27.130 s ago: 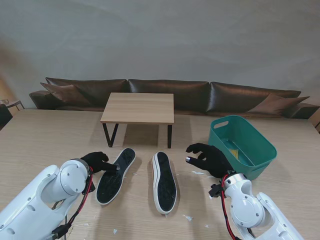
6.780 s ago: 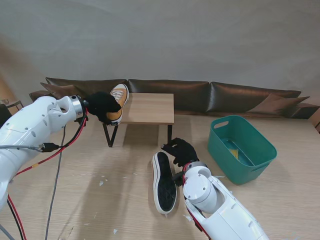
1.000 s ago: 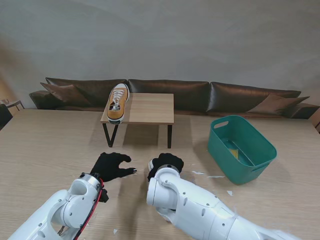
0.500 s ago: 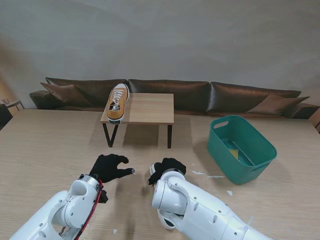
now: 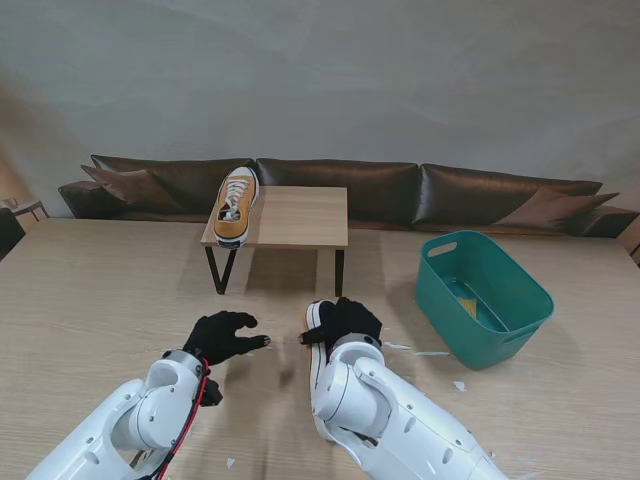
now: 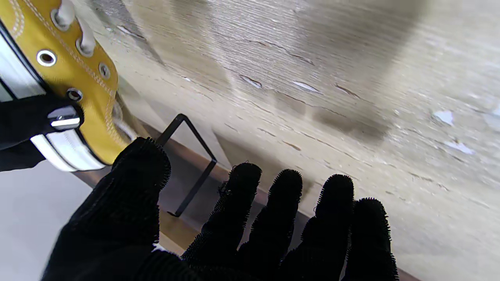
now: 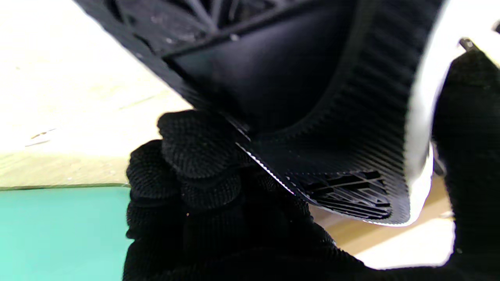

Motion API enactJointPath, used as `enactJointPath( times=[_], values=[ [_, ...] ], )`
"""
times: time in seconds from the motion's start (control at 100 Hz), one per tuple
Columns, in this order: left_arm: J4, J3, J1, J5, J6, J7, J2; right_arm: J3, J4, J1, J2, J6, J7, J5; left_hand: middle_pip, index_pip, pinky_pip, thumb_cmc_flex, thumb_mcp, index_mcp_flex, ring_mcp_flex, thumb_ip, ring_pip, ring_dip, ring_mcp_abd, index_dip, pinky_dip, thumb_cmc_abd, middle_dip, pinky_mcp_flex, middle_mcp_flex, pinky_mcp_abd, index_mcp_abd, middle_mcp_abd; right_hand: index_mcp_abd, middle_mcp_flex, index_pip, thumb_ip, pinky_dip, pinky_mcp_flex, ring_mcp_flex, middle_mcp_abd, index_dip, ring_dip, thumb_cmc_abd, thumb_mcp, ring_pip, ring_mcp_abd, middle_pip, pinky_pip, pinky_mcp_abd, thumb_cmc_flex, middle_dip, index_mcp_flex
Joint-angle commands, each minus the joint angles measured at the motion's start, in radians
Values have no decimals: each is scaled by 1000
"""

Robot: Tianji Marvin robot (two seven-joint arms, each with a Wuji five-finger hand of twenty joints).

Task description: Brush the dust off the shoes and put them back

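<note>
One mustard-yellow shoe (image 5: pixel 236 205) stands upright on the left end of the small wooden table (image 5: pixel 300 215). The second shoe (image 5: pixel 315 335) is in my right hand (image 5: pixel 346 319), sole turned toward me, mostly hidden behind my right forearm. In the right wrist view the hand (image 7: pixel 218 195) is shut around the black ribbed sole (image 7: pixel 297 86) and white rim. In the left wrist view that shoe's yellow upper (image 6: pixel 78 78) shows with eyelets and laces. My left hand (image 5: pixel 222 335) hovers open beside it, fingers (image 6: pixel 273 218) spread, touching nothing.
A green plastic bin (image 5: pixel 484 295) sits on the right with something yellow inside. White scraps (image 5: pixel 430 353) lie scattered on the big wooden table. A dark leather sofa (image 5: pixel 330 185) runs behind. The small table's black metal leg (image 6: pixel 191 156) is near my left hand.
My right hand has shifted right and slightly farther from me with the shoe, whose sole and white rim now show more. The left hand has barely moved.
</note>
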Motion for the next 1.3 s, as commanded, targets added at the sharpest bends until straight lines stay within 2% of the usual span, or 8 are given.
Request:
enactJointPath(
  times=[0.0,0.04,0.08,0.21,0.25,0.51,0.84,1.29],
  values=[
    [13,10,-16,-23,3,-14,-17,10,-34,-16,-11,-15,-1,4,-7,-15,-50,24,-13,-26,-41,34,-28,9,23,-10,32,25,-9,-3,-42,22,2,17,-66,24,359,87,-21,139,68,-51,5,-3,98,395,-30,-87,-27,-3,26,234,-1,135],
    [22,19,-27,-38,1,-12,-20,24,-47,-28,-14,-22,-18,11,-9,-18,-59,24,-12,-32,-43,34,-30,9,22,-11,36,20,-9,-2,-47,23,-1,18,-68,29,366,87,-22,141,68,-51,-14,0,92,396,-31,-87,-28,-3,28,236,0,140],
    [31,28,-39,-49,-1,-13,-21,39,-58,-42,-18,-29,-40,17,-10,-20,-119,16,-2,-39,-46,31,-35,12,20,-15,97,15,-11,15,-52,21,-5,15,-70,35,376,88,-23,143,69,-52,-45,4,86,398,-28,-85,-31,-4,29,238,0,144],
    [66,64,-82,-89,-8,-25,-26,73,-90,-79,-33,-51,-107,33,-18,-41,-182,3,-10,-85,-72,30,-49,8,14,-25,102,-2,-14,26,-88,21,-19,8,-72,48,400,93,-23,146,69,-54,-128,10,71,396,-20,-83,-34,-8,39,250,2,157],
    [78,75,-96,-106,-11,-29,-28,77,-97,-85,-35,-55,-117,32,-20,-54,-236,2,-19,-109,-84,32,-56,7,8,-45,174,-8,-20,31,-105,13,-29,6,-72,50,402,94,-23,148,70,-55,-138,11,70,396,-17,-85,-34,-8,39,249,2,160],
    [114,105,-139,-192,-51,-81,-29,94,-129,-113,-55,-57,-183,34,-35,-105,-269,-76,-33,-224,-159,16,-118,-20,-33,-93,174,-92,-28,-29,-206,-26,-114,-32,-69,75,415,87,-23,160,70,-55,-221,15,31,390,3,-82,-41,-8,52,261,-3,188],
    [49,91,-108,-175,-91,-174,-1,93,-103,-80,-91,-21,-247,19,-43,-119,-293,-347,553,-249,-191,-87,-142,-52,-66,-160,113,-372,-50,-50,-237,-46,-140,-65,-66,74,424,87,-23,159,70,-53,-249,15,30,385,9,-79,-40,-5,54,268,-1,189],
    [30,123,-113,-221,-103,-175,-6,103,-160,-87,-100,-2,-289,-23,-52,-156,-300,-481,649,-310,-212,-122,-151,-67,-72,-217,97,-408,-60,-67,-280,-53,-135,-74,-58,68,441,90,-25,151,69,-47,-299,7,27,373,3,-73,-38,-4,61,283,-6,188]
  ],
)
